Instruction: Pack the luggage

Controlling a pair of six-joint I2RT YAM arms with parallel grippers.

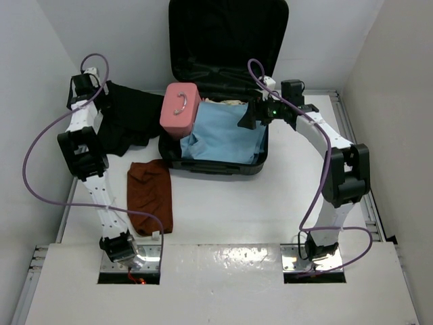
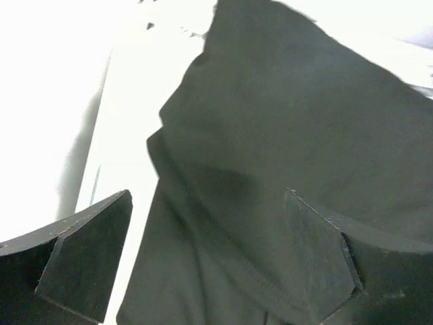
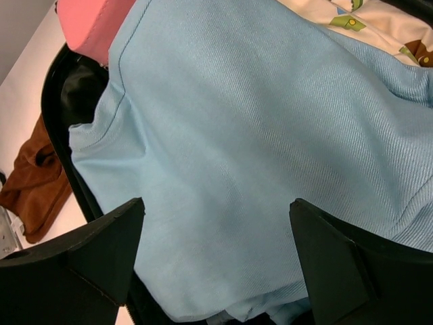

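Observation:
The luggage (image 1: 226, 40) is a large black suitcase lying open at the back, its lid raised. A light blue garment (image 1: 226, 139) fills its base, and a small pink case (image 1: 179, 108) sits inside its left end. My right gripper (image 1: 247, 116) is open just above the blue garment (image 3: 257, 135), touching nothing I can see. My left gripper (image 1: 101, 95) is open over a black garment (image 1: 132, 118) on the table left of the suitcase. In the left wrist view that black cloth (image 2: 270, 135) lies between and under the spread fingers (image 2: 88, 257).
A brown garment (image 1: 150, 196) lies on the table in front of the suitcase's left corner and also shows in the right wrist view (image 3: 34, 189). A patterned cream cloth (image 3: 365, 27) lies behind the blue garment. White walls close in both sides.

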